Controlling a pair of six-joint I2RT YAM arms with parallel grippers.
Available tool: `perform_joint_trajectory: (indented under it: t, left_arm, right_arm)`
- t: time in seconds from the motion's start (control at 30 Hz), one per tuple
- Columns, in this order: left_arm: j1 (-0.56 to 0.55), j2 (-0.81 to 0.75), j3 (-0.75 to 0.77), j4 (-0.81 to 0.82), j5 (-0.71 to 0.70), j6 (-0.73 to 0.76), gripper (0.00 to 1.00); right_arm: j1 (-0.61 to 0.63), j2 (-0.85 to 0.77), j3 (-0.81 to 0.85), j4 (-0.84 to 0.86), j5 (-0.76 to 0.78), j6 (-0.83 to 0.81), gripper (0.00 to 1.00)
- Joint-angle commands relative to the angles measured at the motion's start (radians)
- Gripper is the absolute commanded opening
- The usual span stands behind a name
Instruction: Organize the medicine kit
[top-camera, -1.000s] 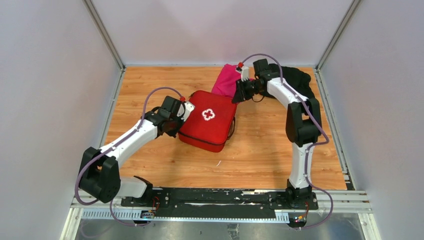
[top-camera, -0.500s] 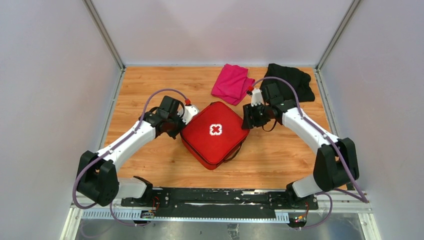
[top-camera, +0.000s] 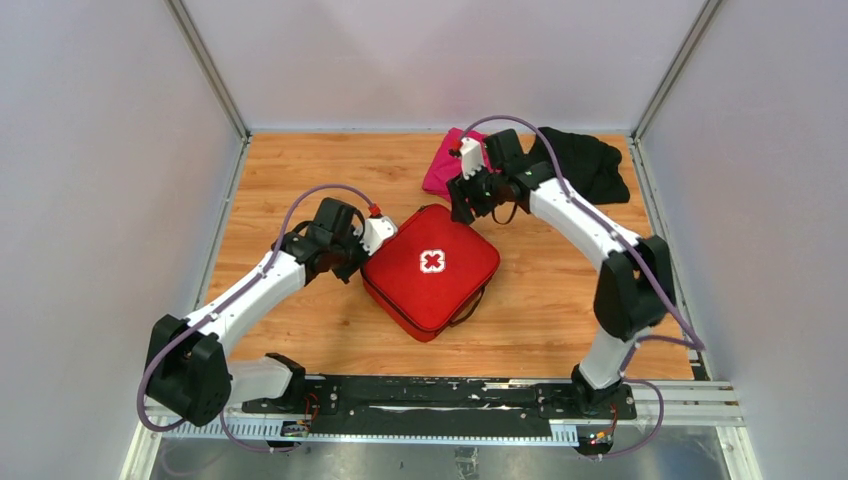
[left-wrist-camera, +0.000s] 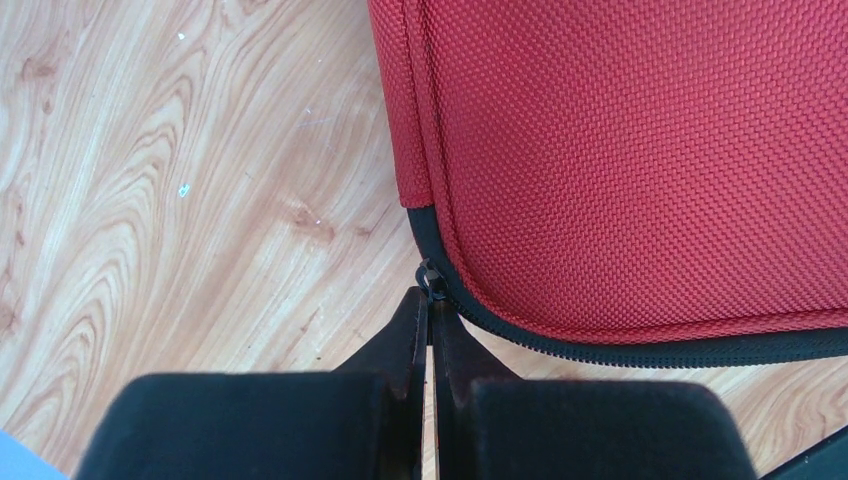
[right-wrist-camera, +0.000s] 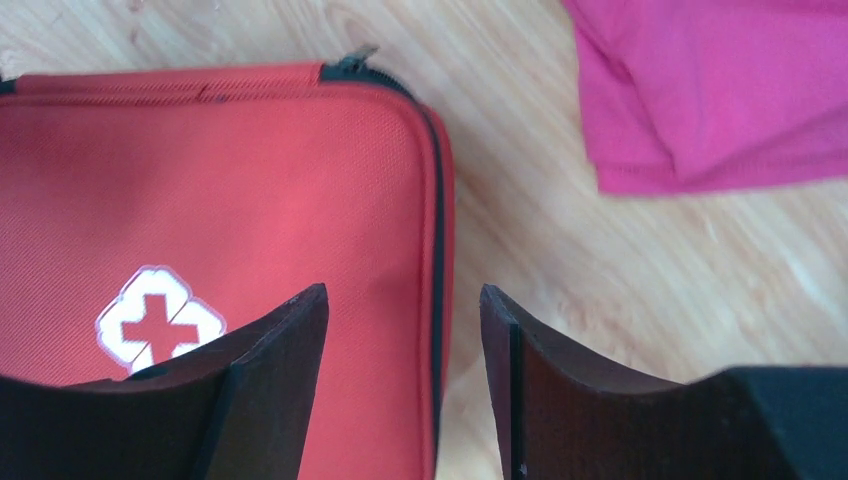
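Medicine kit (top-camera: 440, 290): closed, mid-worktop (top-camera: 300, 170), set cornerwise.
Emblem (top-camera: 432, 261): white-edged red cross on lid.
Left gripper (left-wrist-camera: 430, 305): jaws together, tips at kit's left corner.
Right gripper (right-wrist-camera: 402, 295): jaws apart, empty, over kit's far corner.

medicine kit (top-camera: 440, 290) in front, folded cloth (top-camera: 437, 173) just behind

The left gripper (left-wrist-camera: 431, 308) has its black jaws pressed together, tips at the small black zip pull (left-wrist-camera: 430, 276) on the rounded corner of the red woven-fabric medicine kit (left-wrist-camera: 640, 150), above the pale wood-grain table (left-wrist-camera: 200, 200).
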Motion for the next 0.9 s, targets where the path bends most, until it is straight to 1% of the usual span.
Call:
perform_joint_trajectory:
  t: [0.0, 0.1, 0.17, 0.3, 0.43, 0.6, 0.67, 0.77, 0.8, 0.83, 0.87]
  left_arm:
    - [-0.004, -0.031, -0.015, 0.071, 0.037, 0.021, 0.0]
    - [-0.004, -0.023, -0.015, 0.073, 0.048, 0.022, 0.0]
    - [-0.004, -0.019, -0.013, 0.075, 0.053, 0.023, 0.0]
    - [-0.004, -0.011, -0.01, 0.075, 0.057, 0.026, 0.0]
    - [-0.004, -0.007, -0.009, 0.075, 0.06, 0.026, 0.0]
    - [-0.004, 0.001, -0.008, 0.076, 0.062, 0.024, 0.0]
    - [-0.004, 0.004, -0.007, 0.075, 0.06, 0.022, 0.0]
    - [-0.004, 0.01, -0.005, 0.079, 0.058, 0.007, 0.0]
    - [-0.004, 0.013, -0.004, 0.08, 0.058, 0.001, 0.0]
    - [-0.004, 0.015, -0.002, 0.081, 0.062, -0.008, 0.0]
    - [-0.004, 0.016, -0.002, 0.081, 0.063, -0.013, 0.0]
  right_arm:
    - [-0.032, 0.18, 0.155, -0.082, -0.092, -0.09, 0.62]
    - [-0.051, 0.269, 0.24, -0.12, -0.158, -0.111, 0.62]
    - [-0.067, 0.318, 0.293, -0.147, -0.233, -0.121, 0.62]
    - [-0.087, 0.395, 0.356, -0.169, -0.296, -0.124, 0.62]
    - [-0.097, 0.454, 0.385, -0.184, -0.384, -0.114, 0.6]
    - [-0.099, 0.497, 0.388, -0.216, -0.466, -0.101, 0.55]
    - [-0.099, 0.505, 0.373, -0.224, -0.482, -0.098, 0.51]
    - [-0.1, 0.506, 0.351, -0.226, -0.49, -0.089, 0.4]
    - [-0.099, 0.506, 0.346, -0.225, -0.491, -0.087, 0.35]
    - [-0.1, 0.506, 0.342, -0.225, -0.488, -0.081, 0.27]
    - [-0.102, 0.506, 0.34, -0.224, -0.487, -0.075, 0.22]
